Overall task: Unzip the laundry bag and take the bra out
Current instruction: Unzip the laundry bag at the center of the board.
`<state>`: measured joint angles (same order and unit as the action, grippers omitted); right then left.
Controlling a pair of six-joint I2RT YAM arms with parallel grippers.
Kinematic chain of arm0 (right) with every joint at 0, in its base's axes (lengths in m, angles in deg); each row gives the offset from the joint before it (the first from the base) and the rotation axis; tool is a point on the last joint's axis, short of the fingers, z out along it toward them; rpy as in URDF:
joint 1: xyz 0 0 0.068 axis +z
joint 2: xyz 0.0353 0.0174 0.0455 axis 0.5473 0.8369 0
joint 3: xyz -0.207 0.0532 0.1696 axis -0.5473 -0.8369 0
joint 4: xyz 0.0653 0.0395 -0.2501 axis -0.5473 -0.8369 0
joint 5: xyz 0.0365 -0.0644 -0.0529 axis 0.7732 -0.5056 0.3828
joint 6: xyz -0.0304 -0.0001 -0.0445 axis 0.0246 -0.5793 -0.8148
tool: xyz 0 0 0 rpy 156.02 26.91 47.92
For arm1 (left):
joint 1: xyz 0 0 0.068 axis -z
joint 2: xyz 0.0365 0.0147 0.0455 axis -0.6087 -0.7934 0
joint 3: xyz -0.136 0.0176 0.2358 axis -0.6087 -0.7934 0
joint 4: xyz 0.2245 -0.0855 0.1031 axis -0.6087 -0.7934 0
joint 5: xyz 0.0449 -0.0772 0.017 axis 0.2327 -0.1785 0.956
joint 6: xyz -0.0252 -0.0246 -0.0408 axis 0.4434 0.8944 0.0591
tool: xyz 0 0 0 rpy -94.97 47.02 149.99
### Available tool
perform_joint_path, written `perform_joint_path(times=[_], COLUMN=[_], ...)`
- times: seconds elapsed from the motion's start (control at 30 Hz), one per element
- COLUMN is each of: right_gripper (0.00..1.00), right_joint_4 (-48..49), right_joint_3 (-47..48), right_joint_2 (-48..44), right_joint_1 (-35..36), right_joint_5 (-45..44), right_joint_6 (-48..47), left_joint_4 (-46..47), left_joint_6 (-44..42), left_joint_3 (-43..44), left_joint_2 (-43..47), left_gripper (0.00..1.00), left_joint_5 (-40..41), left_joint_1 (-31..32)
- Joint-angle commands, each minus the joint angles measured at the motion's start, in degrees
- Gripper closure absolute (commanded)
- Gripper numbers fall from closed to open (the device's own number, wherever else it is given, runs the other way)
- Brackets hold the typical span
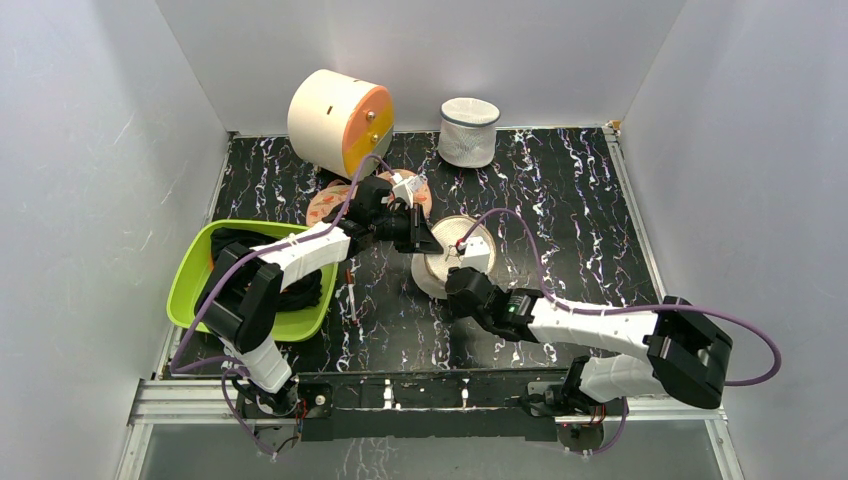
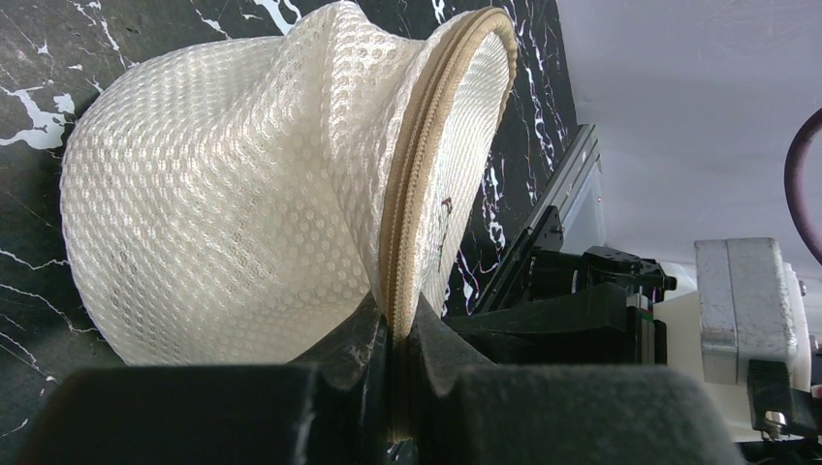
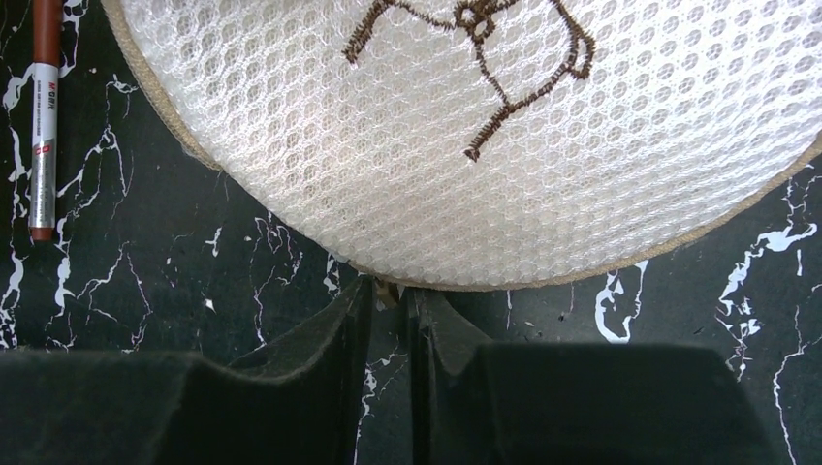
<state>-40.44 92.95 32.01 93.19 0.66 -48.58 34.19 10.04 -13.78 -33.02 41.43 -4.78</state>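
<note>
The laundry bag point(image 1: 448, 262) lies about mid-worktop, a little nearer the near edge than the far one. It is propped on its side so that its flat face tilts up. The worktop point(image 1: 570, 200) is black with white marble veining.

A green basin point(image 1: 190, 270) sits against the left edge with a black garment point(image 1: 232, 240) heaped in it, and the left arm crosses over its right rim. An orange patterned cloth point(image 1: 325, 207) lies between the basin and the far edge, partly under the left wrist. Behind it, near the far-left corner, a cream drum point(image 1: 330, 115) with an orange face rests on its side. A white cylindrical mesh bag point(image 1: 468, 135) with a dark rim stands upright at the far edge, well apart from the laundry bag. A brown-capped pen point(image 3: 41, 126) lies on the worktop just to the left of the bag.

The left claw point(image 2: 393, 334) is clamped shut on the bag's tan zip trim, which runs upward in a curved band between the dome and the flat face. The right claw point(image 3: 390, 295) meets the rim from the near side with its jaws drawn almost together. A small tan scrap shows between the tips, but whether it is pinched I cannot tell.

The bag is cream honeycomb mesh, soft and dented on its dome, and a dark stitched line drawing on the flat face is cut off at the top of the right wrist view. What lies inside cannot be made out through the mesh.
</note>
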Motion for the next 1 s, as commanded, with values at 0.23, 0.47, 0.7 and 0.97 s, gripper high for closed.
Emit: perform_joint_path(times=[0.23, 0.47, 0.7, 0.97], right_gripper=[0.96, 1.00, 1.00, 1.00], right_joint_4=[0.7, -3.0, -5.7, -0.8], right_joint_3=[1.8, 0.4, -3.9, -5.9], right_joint_2=[-0.4, -3.8, -10.3, -14.2], right_joint_1=[0.2, -0.6, -8.4, -16.4], right_joint_5=[-4.9, -6.6, -2.2, 14.2], right_joint_6=[0.6, 0.9, -1.3, -5.4], left_joint_4=[0.5, -2.1, -4.8, -10.1], left_joint_6=[0.5, -1.5, -4.1, -9.4], left_joint_3=[-0.5, 0.6, 1.5, 3.8], left_joint_2=[0.0, 0.5, 1.6, 2.7], left_gripper=[1.00, 1.00, 1.00, 0.89], left_joint_5=[-2.2, -0.6, 2.0, 7.9], left_joint_1=[-0.4, -0.4, -0.5, -0.5])
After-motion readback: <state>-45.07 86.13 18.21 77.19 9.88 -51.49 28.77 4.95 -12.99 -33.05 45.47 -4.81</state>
